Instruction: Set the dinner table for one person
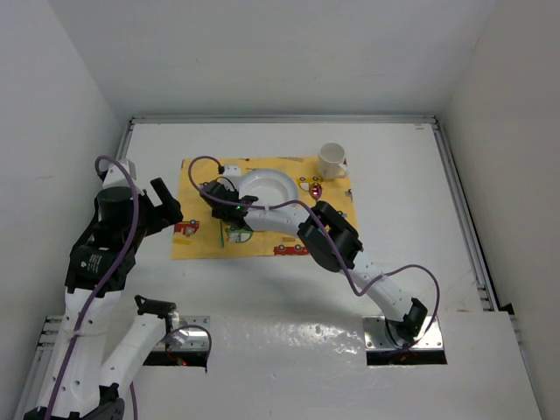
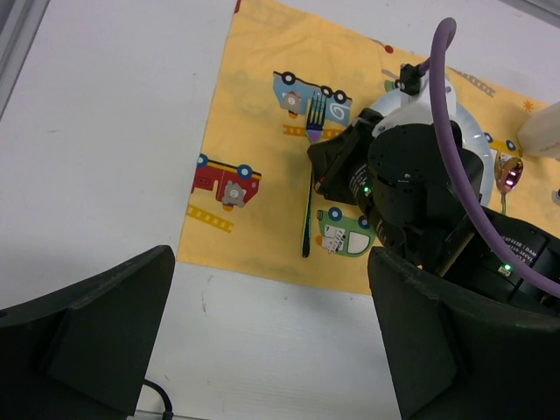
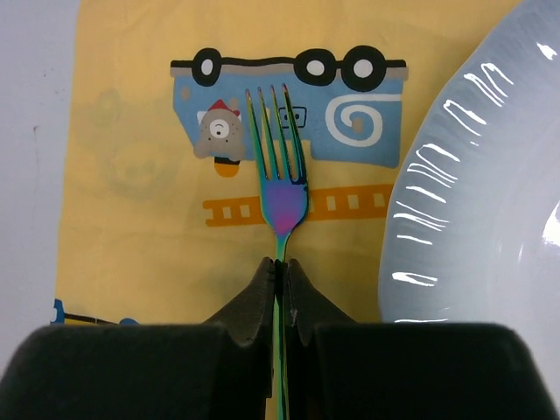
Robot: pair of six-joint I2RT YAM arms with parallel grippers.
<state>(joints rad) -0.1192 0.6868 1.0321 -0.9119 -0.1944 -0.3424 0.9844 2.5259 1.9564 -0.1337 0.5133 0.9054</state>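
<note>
Dinner table: the white top spans the whole top view, with the yellow car-print placemat lying flat on its far-middle area. Left gripper: off the placemat's left edge, over bare tabletop. Its jaws are spread wide with nothing between them and nothing touching them. The left wrist view shows both its fingers well apart, with the placemat's near-left corner beyond them. Right gripper: over the placemat's left half, jaws closed down to a thin slit and pinching the iridescent fork at the neck just behind the tines. The fork runs near-to-far parallel to the placemat's left edge, with the tines pointing away over the blue car print and the handle trailing back toward the placemat's near edge. Can't tell whether the fork is resting on the cloth or lifted just off it. White plate: on the middle of the placemat, just beside the fork on its right and not touching it. Iridescent spoon: on the placemat's right part, close to the plate rim. White mug: upright at the placemat's far-right corner, just beyond the spoon.
</note>
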